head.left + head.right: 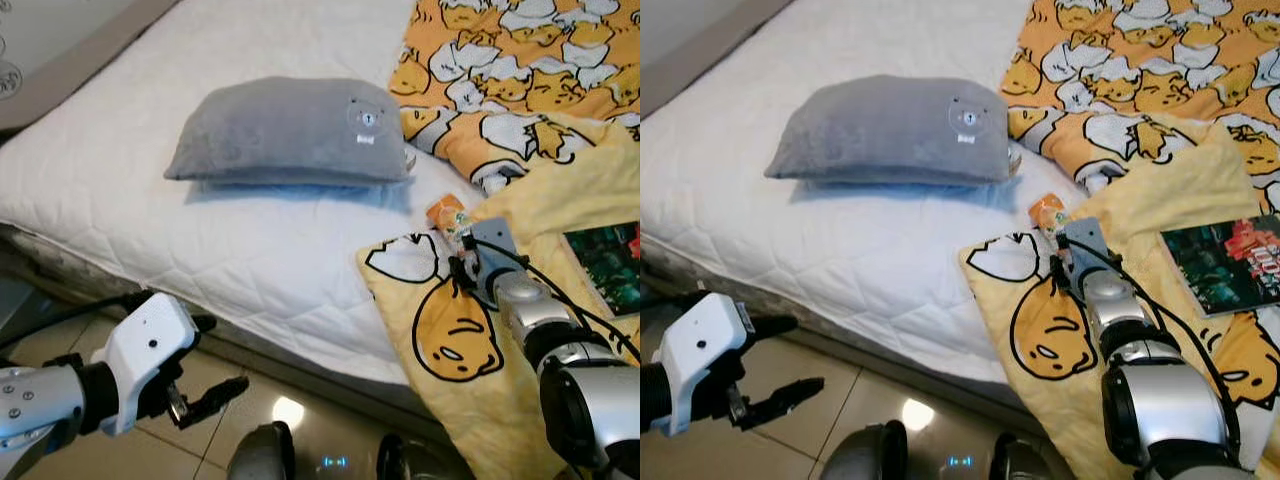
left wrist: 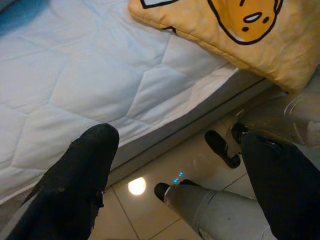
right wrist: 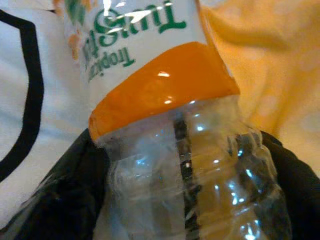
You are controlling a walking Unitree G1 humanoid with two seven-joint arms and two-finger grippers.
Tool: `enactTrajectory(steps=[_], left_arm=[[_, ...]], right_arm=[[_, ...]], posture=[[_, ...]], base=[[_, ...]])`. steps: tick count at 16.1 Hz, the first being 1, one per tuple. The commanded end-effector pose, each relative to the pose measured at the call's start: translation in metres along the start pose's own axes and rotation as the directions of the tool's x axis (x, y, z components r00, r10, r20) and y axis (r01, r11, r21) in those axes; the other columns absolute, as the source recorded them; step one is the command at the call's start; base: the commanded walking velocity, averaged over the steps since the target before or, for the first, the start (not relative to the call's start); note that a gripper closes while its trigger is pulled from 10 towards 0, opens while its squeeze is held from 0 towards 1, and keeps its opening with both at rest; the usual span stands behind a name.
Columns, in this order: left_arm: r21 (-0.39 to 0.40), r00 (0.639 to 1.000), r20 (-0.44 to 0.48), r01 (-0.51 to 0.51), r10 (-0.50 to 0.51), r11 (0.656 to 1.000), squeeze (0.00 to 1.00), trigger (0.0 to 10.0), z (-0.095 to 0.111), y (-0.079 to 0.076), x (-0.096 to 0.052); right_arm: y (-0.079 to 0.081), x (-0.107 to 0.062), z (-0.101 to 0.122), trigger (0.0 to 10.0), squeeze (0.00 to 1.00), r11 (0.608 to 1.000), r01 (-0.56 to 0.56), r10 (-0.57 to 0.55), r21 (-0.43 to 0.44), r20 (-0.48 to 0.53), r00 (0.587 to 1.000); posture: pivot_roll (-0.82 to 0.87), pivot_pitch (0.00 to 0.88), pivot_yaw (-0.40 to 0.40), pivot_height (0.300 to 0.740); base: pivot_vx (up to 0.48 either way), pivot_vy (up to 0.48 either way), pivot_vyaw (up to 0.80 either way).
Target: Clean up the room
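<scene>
Right gripper (image 3: 185,200) reaching onto the bed, fingers pinching a clear plastic bottle (image 3: 170,125) with an orange-and-white label. Bottle lying on the yellow cartoon blanket (image 1: 470,350), at about four o'clock from the grey pillow (image 1: 290,130) on the white mattress (image 1: 150,200); cap end hard to make out, probably toward the right gripper. Book (image 1: 1225,262) at three o'clock from the bottle. Left gripper (image 1: 205,385) high over the tiled floor (image 1: 250,400) beside the bed edge, fingers spread, holding nothing.
</scene>
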State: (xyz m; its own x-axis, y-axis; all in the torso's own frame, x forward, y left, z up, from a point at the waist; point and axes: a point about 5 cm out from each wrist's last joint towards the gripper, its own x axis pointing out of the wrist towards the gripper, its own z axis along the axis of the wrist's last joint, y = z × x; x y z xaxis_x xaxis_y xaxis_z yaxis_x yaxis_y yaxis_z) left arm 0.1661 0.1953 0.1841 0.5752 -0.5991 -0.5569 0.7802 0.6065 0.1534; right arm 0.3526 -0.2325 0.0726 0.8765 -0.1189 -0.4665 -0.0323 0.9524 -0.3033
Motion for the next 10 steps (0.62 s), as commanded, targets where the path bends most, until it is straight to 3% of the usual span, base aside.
enactTrajectory(steps=[1, 6, 10], left_arm=[[0.002, 1.0, 0.01, -0.004, 0.004, 1.0, 0.29, 10.0, 0.003, -0.001, 0.0], [-0.021, 0.999, -0.015, 0.036, -0.037, 0.999, 0.29, 10.0, -0.005, -0.005, 0.008], [-0.137, 0.999, 0.034, -0.033, 0.038, 0.99, 0.28, 10.0, -0.021, 0.012, 0.031]], right_arm=[[-0.003, 0.0, 0.001, 0.0, 0.0, 0.999, 0.015, -0.015, 0.041, 0.009, 1.0], [0.001, 0.001, 0.009, 0.0, 0.0, 0.999, -0.001, -0.001, 0.05, 0.03, 1.0], [0.008, 0.002, 0.027, 0.0, 0.0, 0.982, -0.048, 0.026, 0.182, 0.12, 0.992]], posture=[[0.3, 0.218, 0.045, 0.74], [0.27, 0.148, 0.024, 0.74], [0.16, 0.0, 0.016, 0.74]], base=[[0.0, 0.0, 0.0], [0.0, 0.0, 0.0], [0.0, 0.0, 0.0]])
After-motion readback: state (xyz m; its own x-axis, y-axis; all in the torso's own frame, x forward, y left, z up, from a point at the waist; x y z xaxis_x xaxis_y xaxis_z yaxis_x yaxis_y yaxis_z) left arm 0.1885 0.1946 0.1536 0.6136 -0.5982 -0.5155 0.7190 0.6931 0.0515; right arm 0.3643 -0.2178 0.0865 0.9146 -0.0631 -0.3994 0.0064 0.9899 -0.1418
